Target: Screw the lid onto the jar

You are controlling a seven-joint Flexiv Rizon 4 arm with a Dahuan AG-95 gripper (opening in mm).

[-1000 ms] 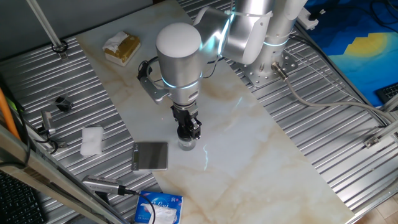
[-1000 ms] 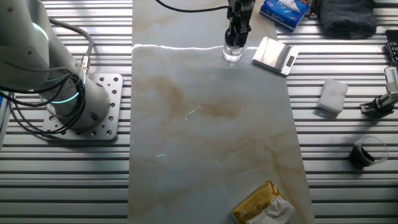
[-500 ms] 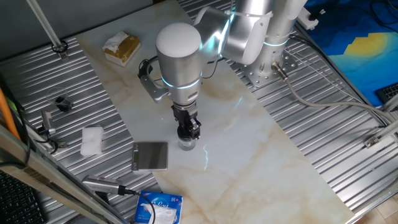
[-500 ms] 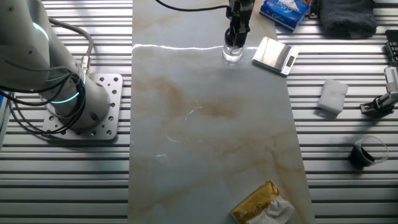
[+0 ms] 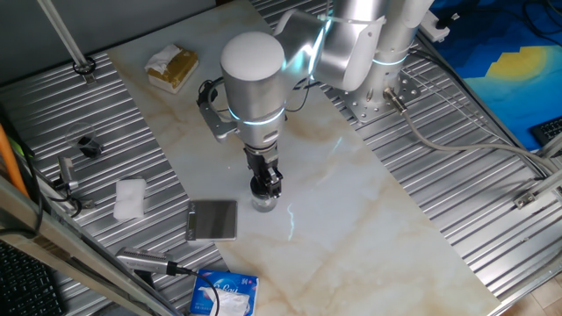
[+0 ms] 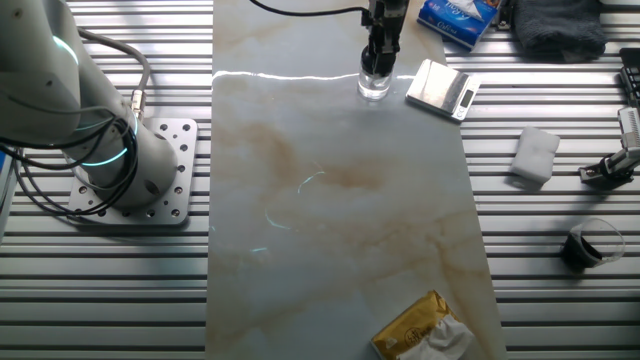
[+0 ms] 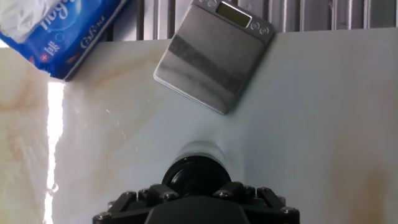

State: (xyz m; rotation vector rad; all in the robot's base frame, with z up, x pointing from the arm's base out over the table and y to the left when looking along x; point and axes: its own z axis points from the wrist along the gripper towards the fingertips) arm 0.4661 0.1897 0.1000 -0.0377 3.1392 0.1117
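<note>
The small clear glass jar [image 5: 263, 204] stands upright on the marble tabletop, just right of the grey square plate. It also shows in the other fixed view [image 6: 374, 86]. My gripper [image 5: 265, 183] points straight down over the jar and is shut on the black lid [image 7: 196, 177], which sits on the jar's mouth. In the hand view the lid fills the bottom centre, with a bit of the jar's glass rim [image 7: 198, 149] showing past it. The fingers [image 6: 381, 52] hide most of the lid in both fixed views.
The grey square plate [image 5: 213, 219] lies left of the jar. A blue tissue pack [image 5: 225, 292] is near the front edge. A white folded cloth [image 5: 130, 198], a small black part [image 5: 87, 145] and a yellow packet [image 5: 172, 67] lie farther left.
The wrist has turned a little about its vertical axis over the jar. The gripper, lid and jar stay in the same place.
</note>
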